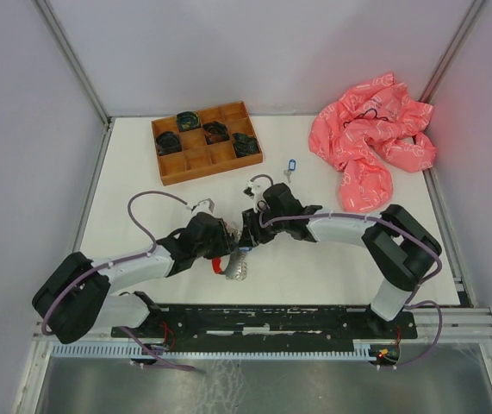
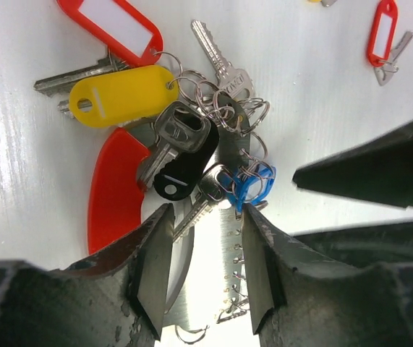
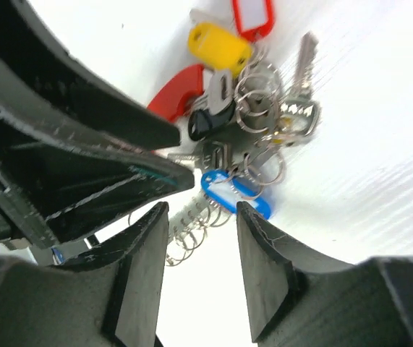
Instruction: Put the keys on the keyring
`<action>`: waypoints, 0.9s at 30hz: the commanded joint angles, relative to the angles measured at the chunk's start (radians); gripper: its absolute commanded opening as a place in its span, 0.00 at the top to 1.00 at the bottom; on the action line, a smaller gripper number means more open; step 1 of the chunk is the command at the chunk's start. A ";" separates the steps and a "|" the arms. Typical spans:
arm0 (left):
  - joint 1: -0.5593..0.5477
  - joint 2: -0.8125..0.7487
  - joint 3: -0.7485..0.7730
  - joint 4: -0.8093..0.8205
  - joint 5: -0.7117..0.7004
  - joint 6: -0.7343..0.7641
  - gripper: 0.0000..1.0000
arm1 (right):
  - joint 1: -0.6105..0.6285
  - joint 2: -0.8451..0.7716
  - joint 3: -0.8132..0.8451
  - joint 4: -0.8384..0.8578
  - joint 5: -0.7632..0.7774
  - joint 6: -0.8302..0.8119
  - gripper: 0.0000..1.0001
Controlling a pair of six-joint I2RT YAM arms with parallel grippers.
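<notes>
The key bunch lies on the white table between my two grippers. In the left wrist view it shows a yellow tag, a red tag, a black-headed key, a blue tag and tangled silvery rings beside the keyring's red oval loop. My left gripper hangs over a numbered silvery plate, jaws half apart. My right gripper faces it, jaws apart and nothing clamped, near the blue tag and a coil of rings. In the top view both grippers, left and right, nearly touch.
A loose blue-tagged key lies behind the grippers, and a red-tagged one shows in the left wrist view. A wooden compartment tray with dark items stands at the back left. A crumpled pink bag fills the back right corner.
</notes>
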 commanded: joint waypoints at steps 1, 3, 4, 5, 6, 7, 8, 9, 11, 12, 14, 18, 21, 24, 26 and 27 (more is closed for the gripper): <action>-0.001 -0.071 0.024 -0.043 -0.043 0.005 0.50 | -0.037 -0.017 0.027 0.052 0.045 0.012 0.48; -0.002 -0.101 0.025 -0.077 -0.057 0.011 0.49 | -0.038 -0.012 0.028 0.049 0.056 0.003 0.47; -0.001 -0.115 0.027 -0.096 -0.059 0.021 0.48 | -0.038 -0.014 0.026 0.040 0.058 -0.012 0.46; -0.001 -0.127 0.032 -0.117 -0.062 0.030 0.48 | -0.036 -0.018 0.025 0.022 0.062 -0.031 0.45; -0.002 -0.136 0.035 -0.139 -0.062 0.037 0.47 | -0.033 -0.024 0.026 0.002 0.071 -0.050 0.42; -0.002 -0.143 0.037 -0.155 -0.057 0.044 0.47 | -0.027 -0.029 0.025 -0.029 0.082 -0.072 0.39; -0.003 -0.146 0.037 -0.170 -0.048 0.050 0.47 | -0.021 -0.035 0.024 -0.045 0.090 -0.089 0.37; -0.007 -0.147 0.037 -0.176 -0.037 0.052 0.47 | -0.015 -0.040 0.024 -0.052 0.096 -0.100 0.35; -0.024 -0.139 0.038 -0.173 -0.013 0.065 0.48 | -0.007 -0.048 0.021 -0.065 0.092 -0.115 0.35; -0.039 -0.130 0.044 -0.172 -0.007 0.078 0.48 | -0.005 -0.051 0.017 -0.070 0.090 -0.122 0.35; -0.062 -0.110 0.057 -0.167 -0.005 0.103 0.50 | -0.004 -0.058 0.004 -0.070 0.091 -0.138 0.38; -0.093 -0.069 0.093 -0.129 -0.001 0.164 0.54 | -0.004 -0.087 -0.019 -0.079 0.105 -0.150 0.40; -0.094 -0.033 0.119 -0.112 -0.003 0.209 0.56 | -0.006 -0.121 -0.046 -0.063 0.110 -0.167 0.39; -0.094 0.011 0.139 -0.107 0.004 0.238 0.58 | -0.006 -0.118 -0.044 -0.047 0.055 -0.185 0.39; -0.095 0.030 0.140 -0.097 0.012 0.247 0.60 | -0.006 -0.104 -0.039 -0.019 0.012 -0.183 0.41; -0.095 0.036 0.140 -0.094 0.010 0.246 0.61 | -0.006 -0.093 -0.035 -0.006 -0.005 -0.183 0.43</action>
